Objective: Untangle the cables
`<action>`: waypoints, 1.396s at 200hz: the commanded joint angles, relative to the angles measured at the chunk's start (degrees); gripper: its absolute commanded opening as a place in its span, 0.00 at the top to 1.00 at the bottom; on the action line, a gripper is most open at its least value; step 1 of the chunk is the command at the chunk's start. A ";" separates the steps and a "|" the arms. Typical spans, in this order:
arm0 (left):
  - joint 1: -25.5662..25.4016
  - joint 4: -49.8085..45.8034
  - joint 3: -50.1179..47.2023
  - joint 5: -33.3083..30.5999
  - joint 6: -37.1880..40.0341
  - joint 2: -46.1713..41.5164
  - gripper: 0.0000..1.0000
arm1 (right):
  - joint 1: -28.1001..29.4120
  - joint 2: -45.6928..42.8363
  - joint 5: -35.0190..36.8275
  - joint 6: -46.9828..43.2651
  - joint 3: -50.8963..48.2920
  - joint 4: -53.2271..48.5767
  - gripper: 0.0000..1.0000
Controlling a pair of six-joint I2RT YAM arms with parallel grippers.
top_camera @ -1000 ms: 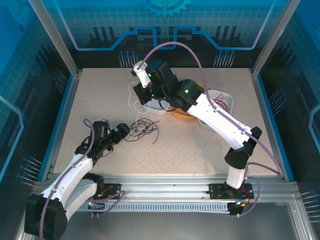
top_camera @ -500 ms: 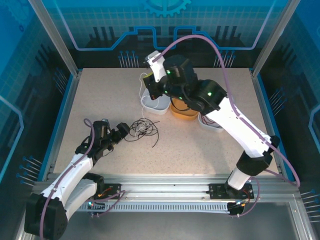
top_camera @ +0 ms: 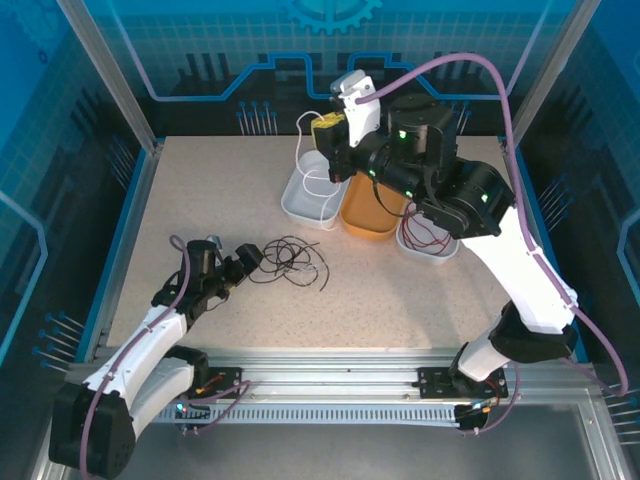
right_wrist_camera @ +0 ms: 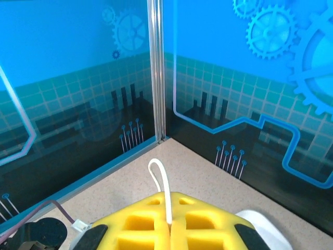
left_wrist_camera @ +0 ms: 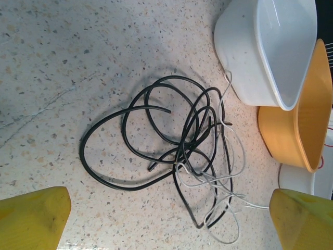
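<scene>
Sprawling on speckled table (top_camera: 200,190), bare room leftward, thin curly cables (top_camera: 288,258) lie near glossy white tub (left_wrist_camera: 244,62); left gripper (top_camera: 247,262) spread wide; right gripper (right_wrist_camera: 169,229) pinches white cable (right_wrist_camera: 167,200).

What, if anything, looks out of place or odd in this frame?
Nothing spilled or damaged. One oddity: a white cable pinched in the shut right gripper pokes up as a loop above its fingers and hangs toward the white bin. The black-and-white tangle lies on the table before the open left gripper.
</scene>
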 commanded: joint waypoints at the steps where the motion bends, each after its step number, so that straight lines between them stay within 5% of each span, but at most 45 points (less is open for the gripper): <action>1: 0.55 3.57 -0.54 3.49 1.24 0.45 0.01 | 0.60 -2.04 1.06 -1.86 2.97 0.73 1.00; 60: 0.46 5.80 -0.77 6.03 1.79 0.50 0.01 | -0.25 -1.76 9.43 -3.54 -0.06 1.17 1.00; 183: 0.46 3.72 -0.84 4.97 2.12 -0.63 0.01 | -18.88 3.55 6.40 3.22 -5.60 -0.59 1.00; 279: 0.46 3.23 -0.75 4.67 2.41 -0.62 0.01 | -25.93 11.54 8.10 2.70 -8.08 -1.37 1.00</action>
